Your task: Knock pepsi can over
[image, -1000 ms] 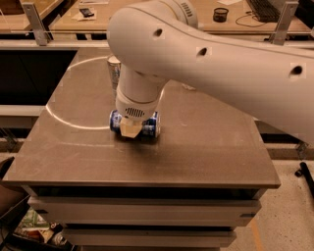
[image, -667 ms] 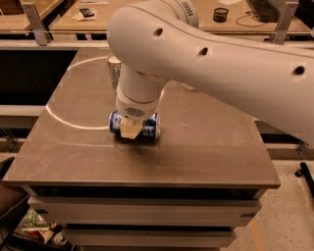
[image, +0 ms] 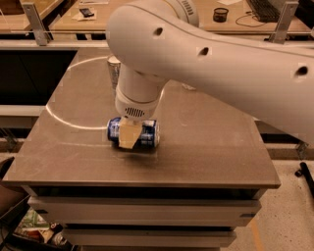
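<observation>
The pepsi can (image: 148,134) is dark blue with white markings and lies on its side on the brown table (image: 206,142), a little left of centre. My gripper (image: 128,135) comes down at a slight slant from the large white arm (image: 206,54) and sits right at the can, covering its middle part. The can's left end (image: 113,129) shows beside the gripper.
A taller silver-grey can (image: 113,69) stands upright behind the gripper at the back left, partly hidden by the arm. The table's front edge (image: 147,182) is well below the can. Desks with a black cup (image: 221,14) stand beyond the table.
</observation>
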You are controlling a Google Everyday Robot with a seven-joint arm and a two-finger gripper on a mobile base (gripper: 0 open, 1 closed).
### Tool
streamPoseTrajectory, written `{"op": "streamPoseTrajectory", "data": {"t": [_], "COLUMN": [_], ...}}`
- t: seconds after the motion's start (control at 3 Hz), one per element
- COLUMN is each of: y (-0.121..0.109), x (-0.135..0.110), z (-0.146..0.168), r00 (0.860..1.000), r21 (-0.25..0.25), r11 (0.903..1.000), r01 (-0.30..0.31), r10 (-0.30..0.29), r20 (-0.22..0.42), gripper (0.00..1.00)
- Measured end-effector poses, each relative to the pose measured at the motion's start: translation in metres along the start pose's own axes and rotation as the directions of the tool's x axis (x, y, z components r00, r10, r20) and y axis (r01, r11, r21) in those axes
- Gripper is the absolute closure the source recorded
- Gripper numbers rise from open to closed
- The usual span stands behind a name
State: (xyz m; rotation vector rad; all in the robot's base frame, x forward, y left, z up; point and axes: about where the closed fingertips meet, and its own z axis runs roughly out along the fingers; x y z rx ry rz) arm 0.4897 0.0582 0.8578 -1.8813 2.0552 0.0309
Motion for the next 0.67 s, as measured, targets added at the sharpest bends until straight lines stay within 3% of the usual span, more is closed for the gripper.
{"op": "streamPoseTrajectory", "data": {"t": [0.33,0.67], "y": [0.0003,0.0004], "x": [-0.0002,-0.0002], "z": [-0.0013,-0.0013], "r00": [1.0,1.0], "r21": [0.003,0.003], "r11": [1.0,1.0], "r01": [0.001,0.001], "r10": [-0.001,-0.001], "r20": [0.0,0.0], "gripper": [0.0,0.0]}}
